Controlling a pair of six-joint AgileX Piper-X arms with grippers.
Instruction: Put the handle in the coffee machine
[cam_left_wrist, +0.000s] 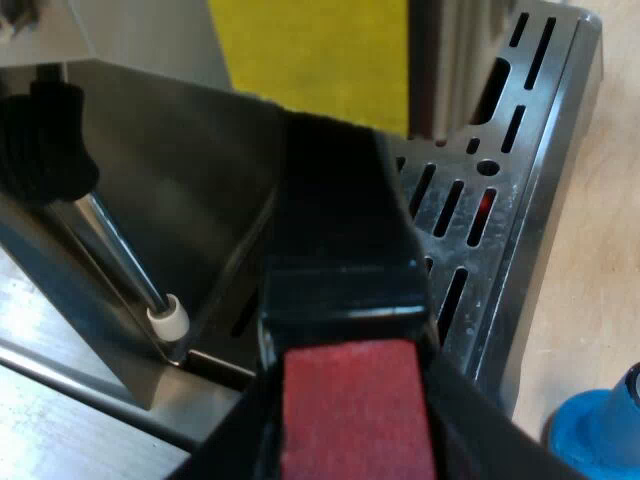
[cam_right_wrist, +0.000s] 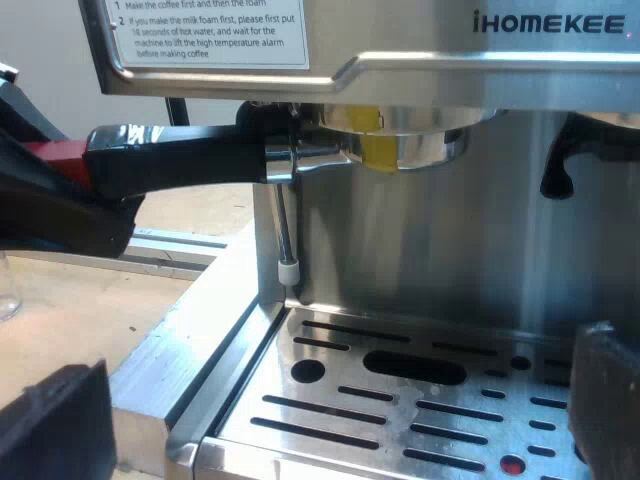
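The holder's dark handle (cam_left_wrist: 340, 220) runs away from my left gripper (cam_left_wrist: 355, 440), which is shut on it near its red end (cam_left_wrist: 355, 410). In the right wrist view the holder's metal head (cam_right_wrist: 410, 148) sits up against the underside of the espresso machine (cam_right_wrist: 450, 60). Its handle (cam_right_wrist: 180, 155) sticks out sideways past the machine's corner. The left gripper (cam_right_wrist: 50, 200) holds the red end (cam_right_wrist: 55, 152). My right gripper (cam_right_wrist: 330, 420) hangs open over the drip tray (cam_right_wrist: 400, 400), with nothing between its fingers.
A steam wand (cam_right_wrist: 286, 225) with a white tip (cam_left_wrist: 168, 320) hangs beside the holder. A blue tamper (cam_left_wrist: 600, 430) stands on the wooden table by the drip tray (cam_left_wrist: 520, 200). A measuring glass (cam_right_wrist: 6, 285) stands under the left gripper. A black knob (cam_right_wrist: 560, 160) juts from the machine's front.
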